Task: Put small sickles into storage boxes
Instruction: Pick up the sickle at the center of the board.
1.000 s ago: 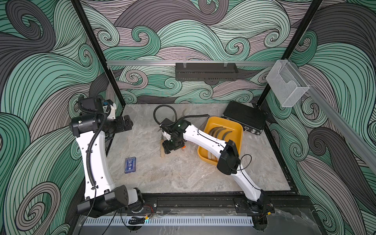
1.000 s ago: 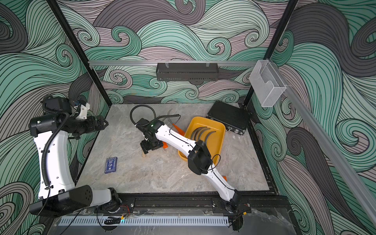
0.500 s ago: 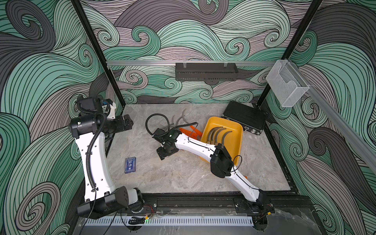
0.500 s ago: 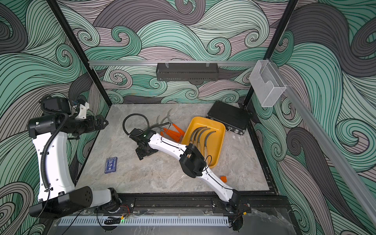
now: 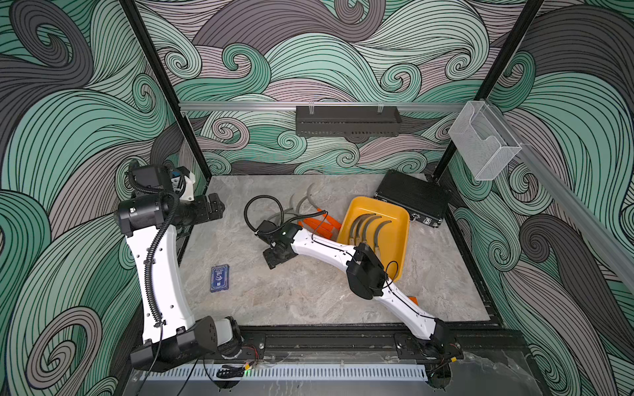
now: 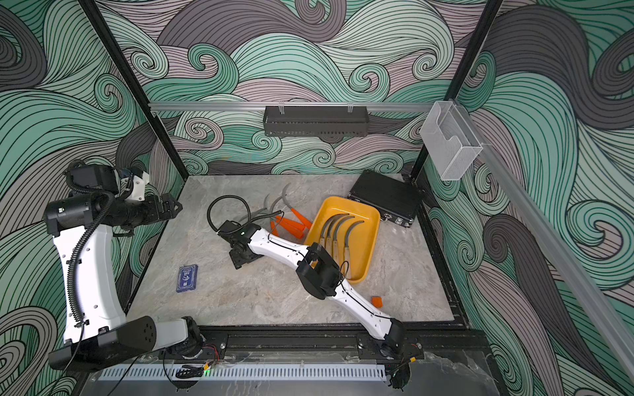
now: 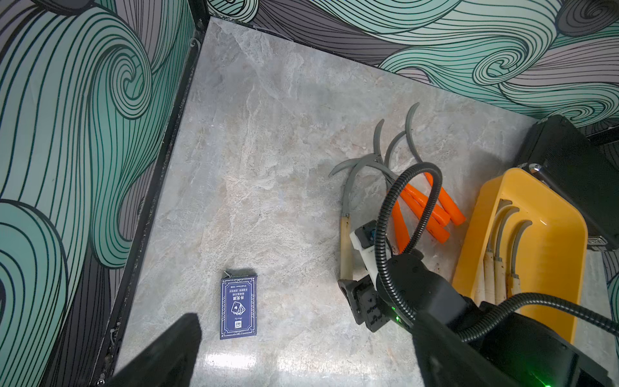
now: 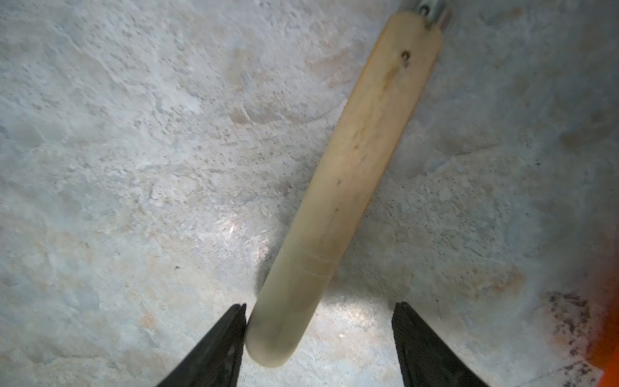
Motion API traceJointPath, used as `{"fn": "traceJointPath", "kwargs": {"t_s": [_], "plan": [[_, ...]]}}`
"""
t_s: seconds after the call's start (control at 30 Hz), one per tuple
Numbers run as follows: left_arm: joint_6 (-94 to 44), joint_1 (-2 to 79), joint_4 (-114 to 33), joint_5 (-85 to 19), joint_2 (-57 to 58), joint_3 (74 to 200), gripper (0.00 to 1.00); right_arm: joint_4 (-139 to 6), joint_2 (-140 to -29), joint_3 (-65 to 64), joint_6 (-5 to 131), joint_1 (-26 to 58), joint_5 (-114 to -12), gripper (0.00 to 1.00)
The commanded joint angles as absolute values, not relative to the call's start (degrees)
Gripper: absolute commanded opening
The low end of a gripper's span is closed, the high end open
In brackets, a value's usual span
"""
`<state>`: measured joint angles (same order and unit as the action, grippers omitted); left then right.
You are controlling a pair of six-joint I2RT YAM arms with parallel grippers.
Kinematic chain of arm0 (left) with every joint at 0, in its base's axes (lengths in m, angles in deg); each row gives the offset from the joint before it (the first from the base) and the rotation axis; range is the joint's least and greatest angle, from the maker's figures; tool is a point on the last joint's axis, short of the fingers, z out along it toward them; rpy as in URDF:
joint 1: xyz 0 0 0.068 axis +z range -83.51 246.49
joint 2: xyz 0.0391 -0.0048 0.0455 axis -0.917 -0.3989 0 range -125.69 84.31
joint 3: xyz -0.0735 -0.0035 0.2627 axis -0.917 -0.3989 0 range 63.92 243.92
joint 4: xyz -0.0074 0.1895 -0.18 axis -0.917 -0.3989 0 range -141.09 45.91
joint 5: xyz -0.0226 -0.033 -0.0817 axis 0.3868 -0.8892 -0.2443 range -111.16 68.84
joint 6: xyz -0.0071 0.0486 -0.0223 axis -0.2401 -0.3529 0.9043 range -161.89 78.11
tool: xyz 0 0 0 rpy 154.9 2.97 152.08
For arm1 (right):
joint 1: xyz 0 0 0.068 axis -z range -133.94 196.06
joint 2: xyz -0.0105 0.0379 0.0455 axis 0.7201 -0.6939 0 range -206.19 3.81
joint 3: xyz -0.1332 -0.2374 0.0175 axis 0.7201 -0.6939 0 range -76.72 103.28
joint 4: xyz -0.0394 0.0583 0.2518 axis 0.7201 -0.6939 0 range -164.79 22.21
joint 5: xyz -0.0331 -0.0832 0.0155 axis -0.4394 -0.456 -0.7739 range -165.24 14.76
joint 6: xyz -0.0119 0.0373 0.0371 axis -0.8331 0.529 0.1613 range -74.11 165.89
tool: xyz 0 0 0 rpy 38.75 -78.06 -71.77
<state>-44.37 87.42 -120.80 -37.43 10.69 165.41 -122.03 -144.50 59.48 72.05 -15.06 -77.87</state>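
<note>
Well, my right fingers are low over the bench, spread apart around the butt end of a wooden-handled sickle. One finger touches the side of the handle and the other stands clear of it, so nothing is clamped. That sickle lies flat on the bench, its grey blade curving in among the blades of the orange-handled sickles, which are piled just beside the yellow tray. Inside the tray lie four other sickles, side by side, with their blades toward the back wall and their pale handles toward my right forearm, which crosses the tray's near corner. A black case sits at the tray's far end; I cannot tell whether they touch. My left fingers are wide open and empty, held high near the left wall, well apart from the pile. A blue card pack lies on the bench below them. A small orange cube sits beside my right arm.
</note>
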Motion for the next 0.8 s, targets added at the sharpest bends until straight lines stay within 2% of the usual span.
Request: {"fn": "traceJointPath", "kwargs": {"t_s": [0.0,0.17,0.4,0.77], "plan": [[-44.3,87.7,-121.0,-37.8,11.6,165.0,0.99,-122.0,-144.9,61.3,71.7,-15.2,-80.1,0.7],[-44.2,87.7,-120.6,-37.9,11.6,164.8,0.99,-121.9,-145.4,61.9,71.2,-15.0,-79.7,0.64],[-44.7,87.7,-120.1,-37.9,11.6,164.2,0.99,-122.2,-145.7,62.2,72.1,-13.4,-76.5,0.49],[-44.5,87.7,-119.5,-38.6,12.1,163.3,0.99,-124.7,-145.4,63.4,70.4,-12.4,-76.6,0.49]]}}
